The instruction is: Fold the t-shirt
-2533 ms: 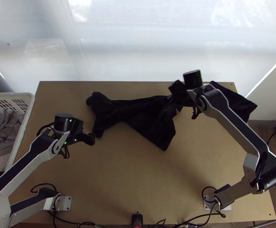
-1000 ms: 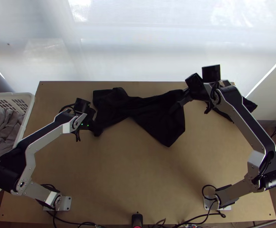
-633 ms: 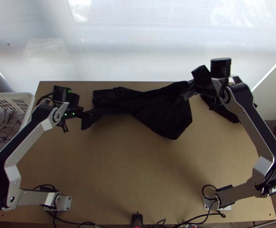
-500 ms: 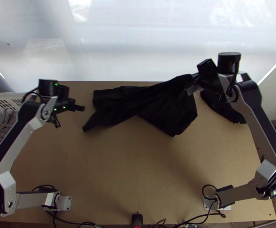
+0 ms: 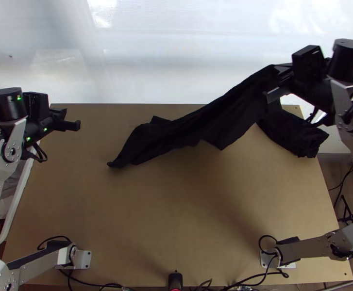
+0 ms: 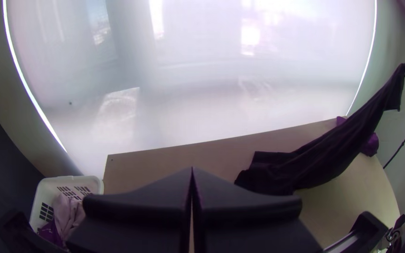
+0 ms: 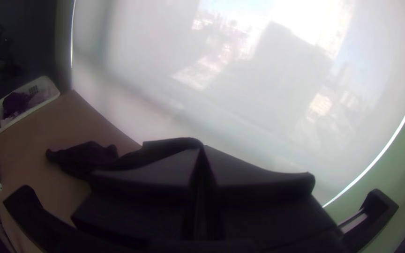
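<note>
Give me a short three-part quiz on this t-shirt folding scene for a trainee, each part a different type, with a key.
1. Short answer: Which gripper grips one end of the t-shirt?
2. Multiple choice: Where is the white basket relative to the table?
a) on top of it
b) beside it
c) hanging over it
3. True or false: The left gripper has its jaws closed with no cloth between them.

Key: 1. the right gripper; 2. b; 3. true
</note>
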